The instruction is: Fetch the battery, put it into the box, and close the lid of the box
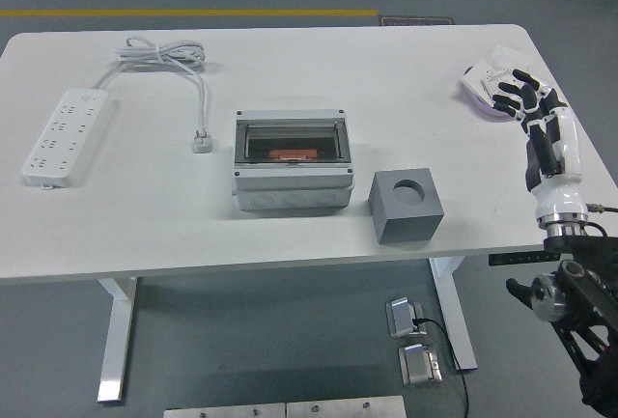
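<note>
A grey box [291, 161] stands at the table's middle. Its see-through lid [290, 140] lies flat over the top, and an orange object [292, 154] shows through it. My right hand [522, 97] hovers at the far right of the table, fingers spread and holding nothing. It rests over the near edge of a white packet [488, 80]. I cannot tell whether the fingers touch the packet. The left arm is out of view.
A grey cube [407, 206] with a round hole on top stands right of the box. A white power strip [64, 135] lies at the left, its coiled cable [164, 54] and plug [202, 141] behind and beside it.
</note>
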Motion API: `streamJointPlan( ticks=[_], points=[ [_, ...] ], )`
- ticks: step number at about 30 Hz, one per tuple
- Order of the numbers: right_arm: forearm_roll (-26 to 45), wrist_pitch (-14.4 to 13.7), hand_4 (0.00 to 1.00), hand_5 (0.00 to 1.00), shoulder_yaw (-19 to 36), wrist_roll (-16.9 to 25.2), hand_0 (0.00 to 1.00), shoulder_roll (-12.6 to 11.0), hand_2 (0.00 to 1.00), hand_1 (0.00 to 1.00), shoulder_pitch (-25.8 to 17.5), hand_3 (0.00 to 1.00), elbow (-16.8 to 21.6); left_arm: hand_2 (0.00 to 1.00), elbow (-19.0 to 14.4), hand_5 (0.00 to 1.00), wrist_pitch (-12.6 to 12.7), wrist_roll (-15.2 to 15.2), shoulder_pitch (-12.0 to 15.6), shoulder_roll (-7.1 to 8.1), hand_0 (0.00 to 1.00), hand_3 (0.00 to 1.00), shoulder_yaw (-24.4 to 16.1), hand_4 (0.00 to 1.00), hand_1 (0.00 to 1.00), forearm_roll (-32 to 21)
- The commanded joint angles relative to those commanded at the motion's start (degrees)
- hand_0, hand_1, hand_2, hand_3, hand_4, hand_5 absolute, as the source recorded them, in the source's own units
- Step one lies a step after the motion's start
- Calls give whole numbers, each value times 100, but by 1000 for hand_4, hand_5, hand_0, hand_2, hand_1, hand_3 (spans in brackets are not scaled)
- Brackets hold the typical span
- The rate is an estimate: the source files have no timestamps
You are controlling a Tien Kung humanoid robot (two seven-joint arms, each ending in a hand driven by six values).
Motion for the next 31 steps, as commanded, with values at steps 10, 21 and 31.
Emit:
streamJointPlan(
  ticks=[10,21,31],
  points=[
    [-118,-20,952,722,112,-39,695,6,656,640,10,713,-1,574,0,7,6,4,-13,17,639,565,-11,523,690,-6],
    [-130,-28,942,713,168,-32,700,24,655,641,-38,712,5,575,6,7,12,-36,-1,-14,639,565,102,525,691,-147],
    [-161,-50,939,709,145,-63,702,23,652,641,3,711,26,576,5,9,25,-36,46,12,639,566,123,527,692,-212]
  ],
)
